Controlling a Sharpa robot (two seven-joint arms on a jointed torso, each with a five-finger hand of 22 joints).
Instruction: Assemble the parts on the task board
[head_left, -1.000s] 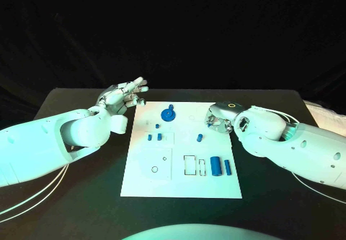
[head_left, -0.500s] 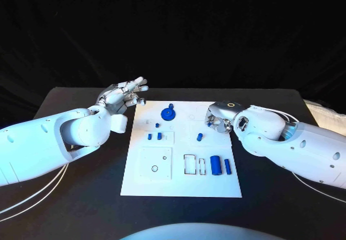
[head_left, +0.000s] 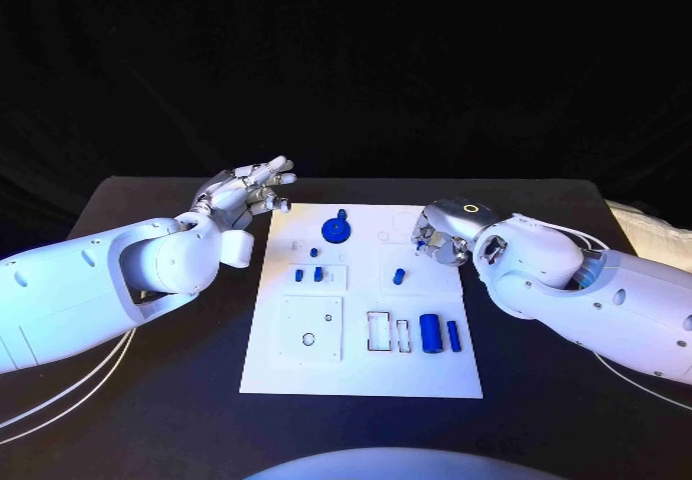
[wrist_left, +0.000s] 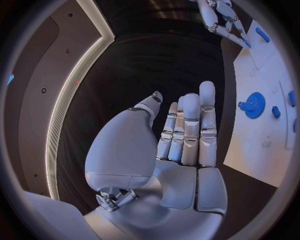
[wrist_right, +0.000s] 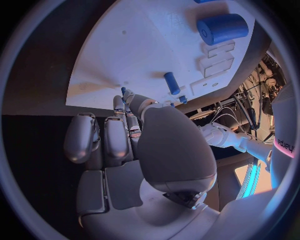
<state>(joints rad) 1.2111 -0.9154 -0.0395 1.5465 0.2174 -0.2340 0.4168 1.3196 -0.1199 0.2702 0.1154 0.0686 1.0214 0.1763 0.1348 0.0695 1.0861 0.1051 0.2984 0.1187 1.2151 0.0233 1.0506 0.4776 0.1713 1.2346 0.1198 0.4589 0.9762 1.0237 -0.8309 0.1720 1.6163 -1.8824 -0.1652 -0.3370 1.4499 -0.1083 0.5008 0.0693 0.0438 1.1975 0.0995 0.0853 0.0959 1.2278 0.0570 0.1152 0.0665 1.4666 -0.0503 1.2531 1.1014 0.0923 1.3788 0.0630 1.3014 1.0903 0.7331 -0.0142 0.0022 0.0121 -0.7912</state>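
The right hand (head_left: 437, 243) is the tricky bit here. In the head view it's sitting at the board's 3 o'clock edge, in plain view in front of its own wrist and forearm, with the curled fingers showing. In the right wrist view the thumb is covering the middle of the palm and the fingers (wrist_right: 115, 140) are lying close together, tips reaching the white task board (head_left: 364, 300) near a small blue peg (wrist_right: 171, 82). I honestly can't tell if anything is pinched in there.

The left hand (head_left: 248, 188) is hanging off the board's 10 o'clock corner over the black table (head_left: 159, 400), fingers straight and close side by side, thumb apart, holding nothing. The left wrist view is showing that same flat palm, with the blue gear (wrist_left: 254, 105) beyond it on the board.

On the board: the blue gear (head_left: 335, 230) is sitting toward 12 o'clock. Two small blue pegs (head_left: 309, 274) are standing just left of centre, and another short blue peg (head_left: 398, 273) is just right of centre, near the right hand. Toward 4 o'clock a large blue cylinder (head_left: 430, 333) is lying next to a thinner blue pin (head_left: 454, 335), beside two empty rectangular slots (head_left: 379, 331). Toward 7 o'clock there's a raised square plate (head_left: 312, 327) with holes, too small to read in detail. The left forearm (head_left: 101, 290) is crowding the table on the board's 9 o'clock side without covering it.
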